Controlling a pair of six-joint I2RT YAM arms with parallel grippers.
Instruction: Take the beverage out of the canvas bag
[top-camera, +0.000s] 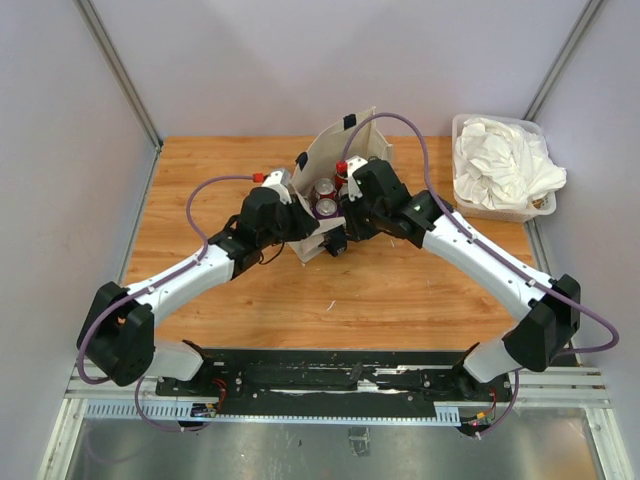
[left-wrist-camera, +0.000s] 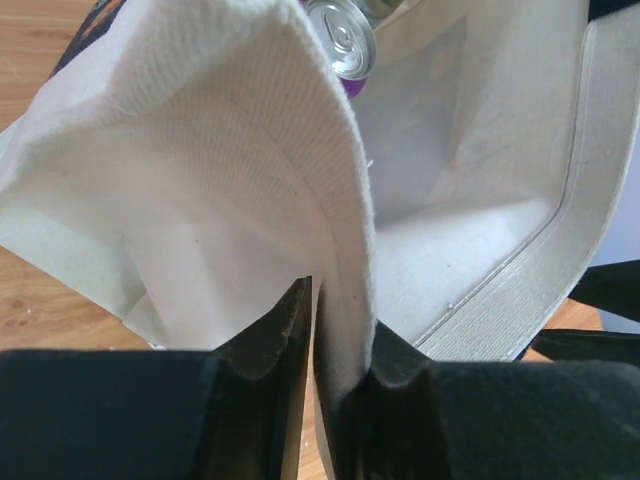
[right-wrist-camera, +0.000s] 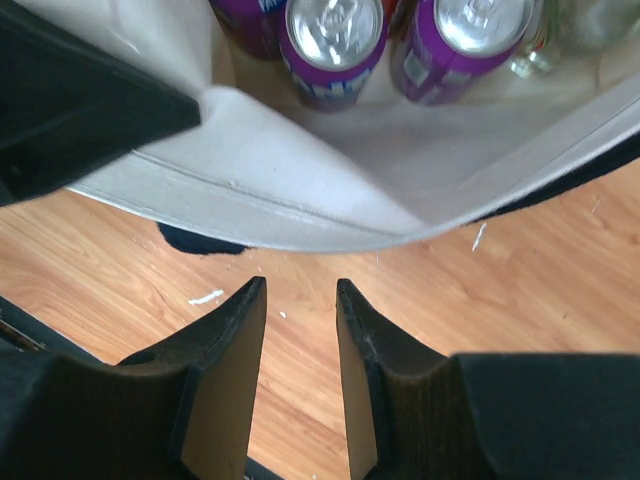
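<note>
Cream canvas bag (top-camera: 330, 150) stands open-mouthed on the wooden tabletop (top-camera: 400, 300), midway across and toward the far edge. Inside it are purple cans (right-wrist-camera: 333, 40) with silver tops, upright and close together.

Left fingers (left-wrist-camera: 340, 320), on the arm lying toward 8 o'clock of the bag, are clamped on a fold of the bag's wall, with cloth pressed between them. That fold leans inward and hides most of the interior from the left wrist view, where only one can top shows.

Right fingers (right-wrist-camera: 300, 290), on the arm lying toward 4 o'clock, are slightly apart with nothing between them. They are above bare wood just outside the bag's near rim, and the rim lies between them and the cans.

At 3 o'clock of the bag, well apart, a clear tub (top-camera: 490, 212) holds white cloths (top-camera: 500, 160).
</note>
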